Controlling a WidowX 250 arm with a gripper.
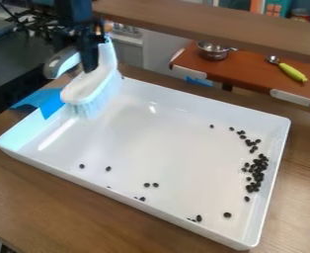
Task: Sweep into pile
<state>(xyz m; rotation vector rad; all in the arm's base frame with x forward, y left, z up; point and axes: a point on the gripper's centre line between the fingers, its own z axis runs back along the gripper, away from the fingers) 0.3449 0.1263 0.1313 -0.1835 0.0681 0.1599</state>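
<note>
Black, small and rounded, the beans (256, 170) lie mostly in a loose heap on the side of the tray (151, 148) well apart from the claw (87, 64), with strays strung along the wall nearest the camera. White bristles fringe the brush (92, 89), an oval, pale-backed thing that the claw is grasping above the tray's corner area. The tray is white, smooth and shiny, a shallow rectangle with rounded corners and raised walls, catching light in streaks just below the claw. Beside the claw, blue tape (47, 102) laps over the tray's wall, creased and matte. Under it all is a brown wooden table (25, 188) with visible grain. Beyond the claw, to its right in the camera view, a reddish-brown board (247, 69) with pale corner pieces bears a round, shiny metal pot (213, 51) and a metal scoop with a yellow-green handle (292, 72). A wooden beam (204, 22) crosses higher up, and a dark, flat surface (13, 62) lies left of the claw.
</note>
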